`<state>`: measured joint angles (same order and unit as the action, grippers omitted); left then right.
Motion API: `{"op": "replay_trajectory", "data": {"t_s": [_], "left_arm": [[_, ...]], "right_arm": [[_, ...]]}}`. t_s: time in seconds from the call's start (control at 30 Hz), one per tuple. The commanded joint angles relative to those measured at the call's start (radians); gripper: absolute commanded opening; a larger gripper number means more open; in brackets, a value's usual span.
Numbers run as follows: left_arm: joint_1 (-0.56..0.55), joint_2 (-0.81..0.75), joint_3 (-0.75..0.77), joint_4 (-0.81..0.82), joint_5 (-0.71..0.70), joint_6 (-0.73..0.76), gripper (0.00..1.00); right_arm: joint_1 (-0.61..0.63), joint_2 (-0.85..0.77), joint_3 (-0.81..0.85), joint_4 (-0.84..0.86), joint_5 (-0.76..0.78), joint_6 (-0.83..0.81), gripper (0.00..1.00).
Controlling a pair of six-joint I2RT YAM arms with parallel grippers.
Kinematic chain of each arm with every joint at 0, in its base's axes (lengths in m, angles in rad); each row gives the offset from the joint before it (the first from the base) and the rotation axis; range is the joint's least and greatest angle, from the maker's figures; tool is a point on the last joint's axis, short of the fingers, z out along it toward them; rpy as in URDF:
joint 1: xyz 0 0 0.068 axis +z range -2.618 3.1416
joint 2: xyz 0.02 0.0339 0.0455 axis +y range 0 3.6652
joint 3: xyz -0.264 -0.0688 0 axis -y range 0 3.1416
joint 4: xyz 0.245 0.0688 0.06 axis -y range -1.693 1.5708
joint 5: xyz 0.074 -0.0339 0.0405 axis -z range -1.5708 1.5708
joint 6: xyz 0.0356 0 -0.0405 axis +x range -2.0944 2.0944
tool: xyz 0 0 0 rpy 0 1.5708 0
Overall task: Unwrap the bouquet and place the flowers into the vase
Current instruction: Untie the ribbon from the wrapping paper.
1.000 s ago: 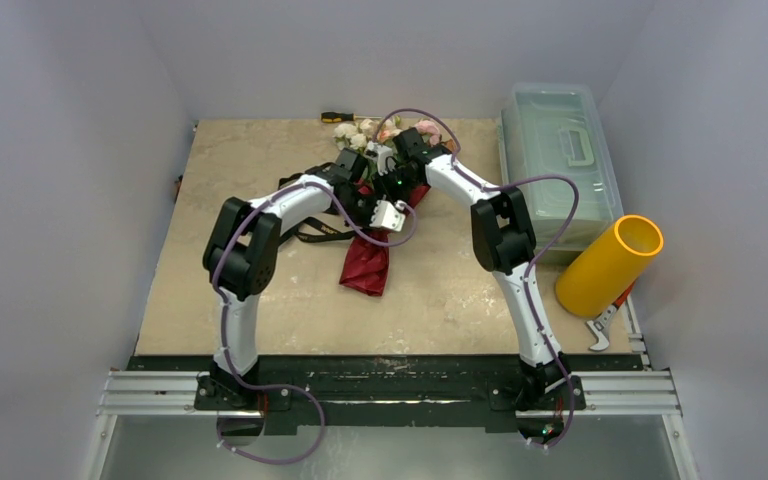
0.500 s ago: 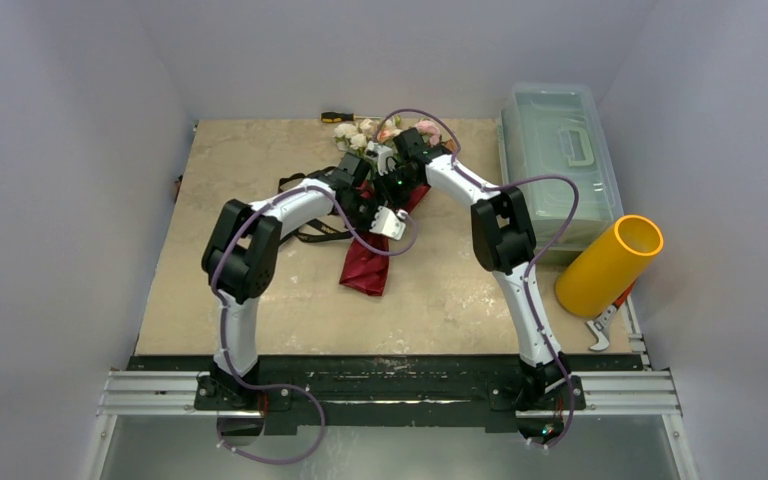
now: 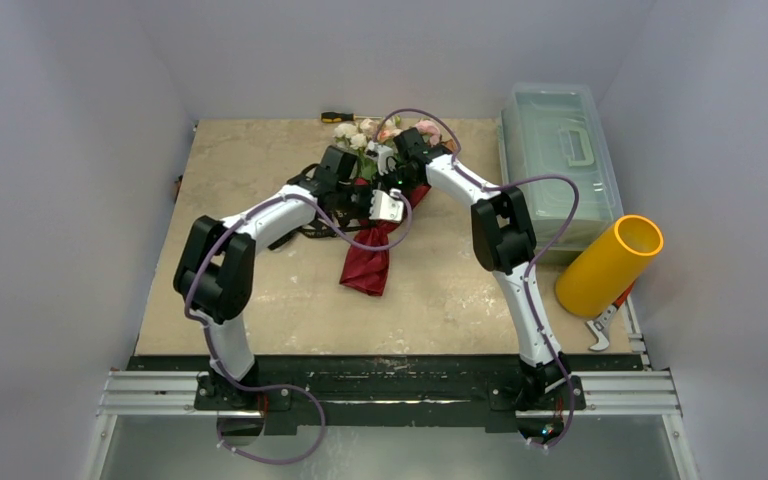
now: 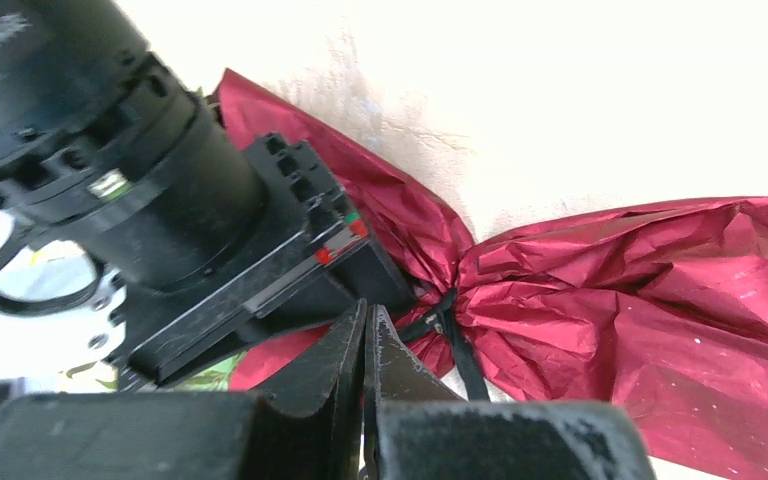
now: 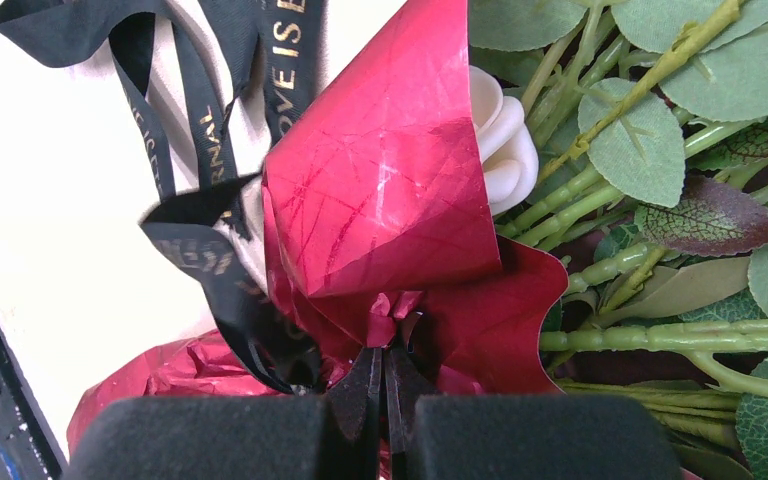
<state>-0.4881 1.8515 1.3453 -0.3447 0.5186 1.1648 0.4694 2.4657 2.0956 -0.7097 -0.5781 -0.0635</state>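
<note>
now right jaws pinch the maroon paper (image 5: 380,200), left jaws clenched beside the black ribbon (image 4: 457,345).

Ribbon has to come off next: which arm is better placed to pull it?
Left. The left gripper, shut, sits right at the black ribbon where it cinches the maroon paper. The right gripper is pinching that paper, so it can anchor the bouquet.

Right gripper (image 5: 382,392) is pinched tight at the bottom of the view, its tips clamped on a crumpled nub of the maroon paper (image 5: 380,190), which fans upward in a creased cone. Black ribbon (image 5: 222,285) with gold lettering loops off to the left over the pale table (image 5: 50,200). A white rose (image 5: 505,150) peeks from behind the paper, with green stems (image 5: 610,338) and leaves (image 5: 632,150) crowding the right side.
</note>
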Motion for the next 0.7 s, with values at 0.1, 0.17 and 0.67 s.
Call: {"op": "replay_trajectory", "data": {"t_s": [0.1,0.17,0.67], "left_arm": [[0.072,-0.082,0.003,-0.006,0.096,-0.147,0.0],[0.091,-0.083,-0.004,-0.001,0.098,-0.19,0.0],[0.048,0.056,0.014,0.027,0.048,-0.173,0.18]], "right_arm": [[-0.024,0.081,-0.039,-0.057,0.173,-0.059,0.0],[-0.024,0.079,-0.04,-0.057,0.166,-0.062,0.0],[-0.024,0.072,-0.054,-0.05,0.155,-0.058,0.0]]}}
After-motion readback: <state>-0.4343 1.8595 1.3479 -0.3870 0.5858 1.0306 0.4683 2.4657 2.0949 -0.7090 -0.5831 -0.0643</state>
